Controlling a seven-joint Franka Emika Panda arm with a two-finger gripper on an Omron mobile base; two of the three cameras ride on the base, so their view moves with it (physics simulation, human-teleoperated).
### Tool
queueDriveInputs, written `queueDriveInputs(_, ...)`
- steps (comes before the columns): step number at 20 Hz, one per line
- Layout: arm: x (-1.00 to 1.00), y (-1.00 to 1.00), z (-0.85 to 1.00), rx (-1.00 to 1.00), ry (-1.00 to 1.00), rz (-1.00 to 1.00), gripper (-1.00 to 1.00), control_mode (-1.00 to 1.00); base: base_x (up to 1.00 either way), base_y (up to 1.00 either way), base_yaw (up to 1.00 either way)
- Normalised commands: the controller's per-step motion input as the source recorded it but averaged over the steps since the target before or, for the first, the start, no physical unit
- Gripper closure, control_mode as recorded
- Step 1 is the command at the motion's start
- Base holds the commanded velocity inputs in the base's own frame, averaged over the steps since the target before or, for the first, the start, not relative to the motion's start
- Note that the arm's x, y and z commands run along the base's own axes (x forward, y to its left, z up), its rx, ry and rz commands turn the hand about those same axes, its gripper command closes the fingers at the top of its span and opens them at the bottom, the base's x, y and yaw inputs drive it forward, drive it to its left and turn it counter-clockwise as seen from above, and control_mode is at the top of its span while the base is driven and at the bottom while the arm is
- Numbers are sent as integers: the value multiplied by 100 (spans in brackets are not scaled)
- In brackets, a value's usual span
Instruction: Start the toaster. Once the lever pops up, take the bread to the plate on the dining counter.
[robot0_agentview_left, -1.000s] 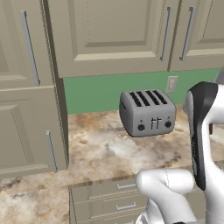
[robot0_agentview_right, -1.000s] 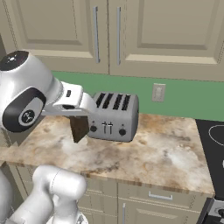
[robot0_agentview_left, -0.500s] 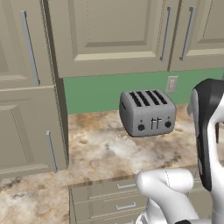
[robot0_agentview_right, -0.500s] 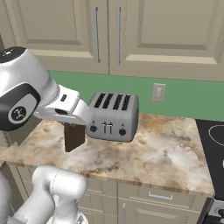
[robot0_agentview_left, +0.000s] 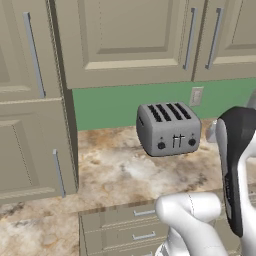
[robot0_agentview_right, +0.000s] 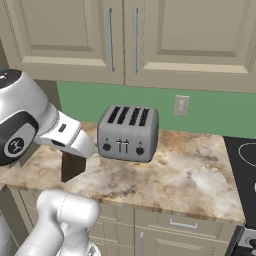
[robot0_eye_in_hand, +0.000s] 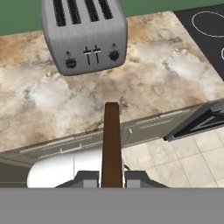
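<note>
The grey four-slot toaster (robot0_agentview_left: 169, 129) (robot0_agentview_right: 128, 133) (robot0_eye_in_hand: 84, 33) stands at the back of the marbled worktop, its slots looking empty. My gripper (robot0_agentview_right: 75, 154) (robot0_eye_in_hand: 111, 178) is shut on the bread (robot0_agentview_right: 72, 166) (robot0_eye_in_hand: 111, 144), a thin dark brown slice held edge-on. In the right base view the slice hangs over the worktop's front left part, clear of the toaster and to its left. The hand view looks over the worktop's front edge, with the toaster farther back. The plate and the dining counter are out of view.
A black stovetop (robot0_agentview_right: 245, 155) (robot0_eye_in_hand: 205, 22) adjoins the worktop (robot0_agentview_right: 190, 175) on the right. Drawers (robot0_agentview_left: 125, 225) sit below the front edge. Upper cabinets (robot0_agentview_right: 125, 35) hang above the toaster, and a tall cabinet (robot0_agentview_left: 30, 125) closes the left end.
The hand with the bread has swung left and lower, away from the toaster and toward the worktop's front edge. The toaster has stayed in place.
</note>
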Motion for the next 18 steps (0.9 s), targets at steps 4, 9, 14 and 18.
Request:
queueDriveInputs(4, 6, 24, 5, 0, 3, 7, 100, -100, 0, 0, 0)
queueDriveInputs(9, 0, 26, 0, 0, 3, 7, 100, -100, 0, 0, 0)
queueDriveInputs(14, 0, 8, 0, 0, 1, 5, 100, -100, 0, 0, 0)
queueDriveInputs(18, 0, 0, 0, 0, 0, 1, 100, 100, -19, 0, 3)
